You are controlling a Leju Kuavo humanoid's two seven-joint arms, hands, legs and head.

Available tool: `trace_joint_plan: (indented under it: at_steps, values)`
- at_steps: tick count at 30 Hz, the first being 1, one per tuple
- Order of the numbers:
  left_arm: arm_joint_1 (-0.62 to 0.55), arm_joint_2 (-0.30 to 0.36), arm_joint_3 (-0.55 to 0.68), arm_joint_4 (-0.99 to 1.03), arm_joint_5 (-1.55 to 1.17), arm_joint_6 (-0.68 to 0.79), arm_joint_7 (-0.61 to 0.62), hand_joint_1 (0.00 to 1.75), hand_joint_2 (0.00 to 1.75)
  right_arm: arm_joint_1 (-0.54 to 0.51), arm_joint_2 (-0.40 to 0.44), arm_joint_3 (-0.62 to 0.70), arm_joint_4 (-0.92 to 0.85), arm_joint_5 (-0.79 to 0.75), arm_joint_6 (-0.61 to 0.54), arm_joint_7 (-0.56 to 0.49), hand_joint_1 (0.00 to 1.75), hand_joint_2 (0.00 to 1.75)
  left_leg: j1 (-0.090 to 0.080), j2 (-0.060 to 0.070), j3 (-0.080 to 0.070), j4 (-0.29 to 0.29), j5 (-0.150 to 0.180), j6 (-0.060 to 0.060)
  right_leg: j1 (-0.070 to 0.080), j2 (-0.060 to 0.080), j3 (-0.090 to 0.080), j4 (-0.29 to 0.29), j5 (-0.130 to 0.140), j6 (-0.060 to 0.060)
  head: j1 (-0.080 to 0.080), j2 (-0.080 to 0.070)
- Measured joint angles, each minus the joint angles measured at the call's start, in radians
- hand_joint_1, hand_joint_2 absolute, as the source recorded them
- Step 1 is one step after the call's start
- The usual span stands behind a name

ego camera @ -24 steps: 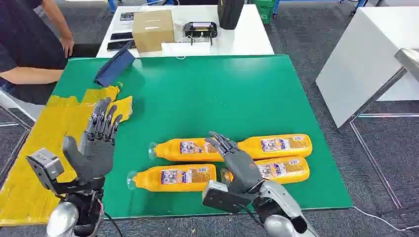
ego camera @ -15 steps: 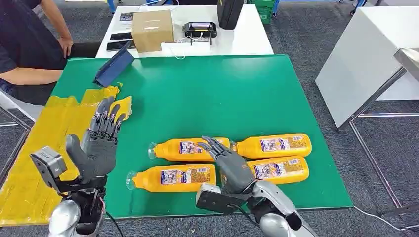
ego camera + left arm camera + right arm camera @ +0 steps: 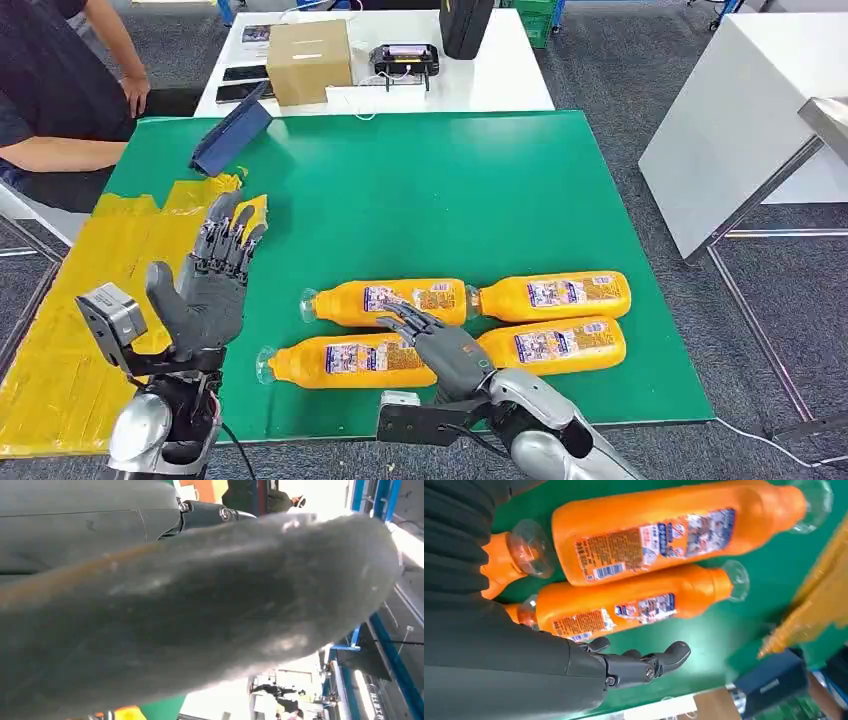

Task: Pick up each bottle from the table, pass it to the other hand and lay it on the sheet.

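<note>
Right hand [image 3: 440,345] overlaps the near-left bottle [image 3: 345,361] — contact unclear.

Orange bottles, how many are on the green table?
4, all lying down in two rows: far-left bottle, far-right bottle, near-left bottle and near-right bottle. The right hand covers a bit between them.

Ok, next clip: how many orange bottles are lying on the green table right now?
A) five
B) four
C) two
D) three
B: the head view shows four orange bottles lying in two rows on the green table, none yet on the yellow sheet; the right hand hovers over them, holding nothing.
</note>
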Motion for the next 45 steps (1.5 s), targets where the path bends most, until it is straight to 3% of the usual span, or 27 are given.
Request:
trace_joint_plan:
  at_steps: [11, 18, 34, 38, 41, 42, 43, 45]
  values:
    - [-0.049, 0.000, -0.028, 0.026, 0.029, -0.012, 0.023, 0.00, 0.00, -0.089, 0.031, 0.046, 0.158, -0.011, 0.019, 0.015, 0.00, 1.75, 0.000, 0.000, 0.000, 0.000, 0.000, 0.000, 0.000, 0.000, 0.000, 0.000, 0.000, 0.000, 0.000, 0.000]
    - [-0.081, 0.000, -0.047, 0.041, 0.047, -0.013, 0.039, 0.00, 0.00, -0.145, 0.095, 0.079, 0.297, 0.023, 0.019, 0.017, 0.00, 1.75, 0.000, 0.000, 0.000, 0.000, 0.000, 0.000, 0.000, 0.000, 0.000, 0.000, 0.000, 0.000, 0.000, 0.000]
    - [-0.105, 0.000, -0.073, 0.060, 0.054, -0.013, 0.049, 0.00, 0.00, -0.208, 0.158, 0.106, 0.426, 0.013, 0.026, 0.014, 0.00, 1.75, 0.000, 0.000, 0.000, 0.000, 0.000, 0.000, 0.000, 0.000, 0.000, 0.000, 0.000, 0.000, 0.000, 0.000]
    - [-0.120, 0.000, -0.083, 0.067, 0.060, -0.010, 0.053, 0.00, 0.00, -0.235, 0.177, 0.133, 0.471, 0.000, 0.040, 0.007, 0.00, 1.75, 0.000, 0.000, 0.000, 0.000, 0.001, 0.000, 0.000, 0.000, 0.000, 0.000, 0.000, 0.000, 0.000, 0.000]
    - [-0.136, 0.000, -0.087, 0.076, 0.064, -0.010, 0.057, 0.00, 0.00, -0.265, 0.183, 0.169, 0.511, -0.007, 0.113, 0.005, 0.00, 1.75, 0.000, 0.000, 0.000, 0.000, 0.001, 0.000, 0.000, 0.000, 0.000, 0.000, 0.000, 0.000, 0.000, 0.000]
    - [-0.144, -0.002, -0.090, 0.083, 0.069, -0.010, 0.059, 0.00, 0.00, -0.280, 0.183, 0.191, 0.531, -0.001, 0.152, 0.005, 1.55, 1.75, 0.000, 0.000, 0.000, 0.000, 0.001, 0.000, 0.000, 0.000, 0.000, 0.000, 0.000, 0.000, 0.001, 0.000]
    - [-0.154, -0.005, -0.092, 0.093, 0.074, -0.010, 0.064, 0.00, 0.00, -0.305, 0.184, 0.214, 0.551, 0.001, 0.205, 0.001, 1.75, 1.75, 0.000, 0.000, 0.000, 0.000, 0.001, 0.000, 0.000, 0.000, 0.000, 0.000, 0.000, 0.000, 0.000, 0.000]
    - [-0.181, -0.013, -0.102, 0.120, 0.083, -0.010, 0.069, 0.00, 0.00, -0.362, 0.185, 0.263, 0.600, 0.005, 0.287, -0.032, 1.75, 1.75, 0.000, 0.001, 0.003, 0.000, 0.001, 0.000, 0.000, 0.001, 0.001, 0.000, 0.001, 0.000, 0.000, 0.000]
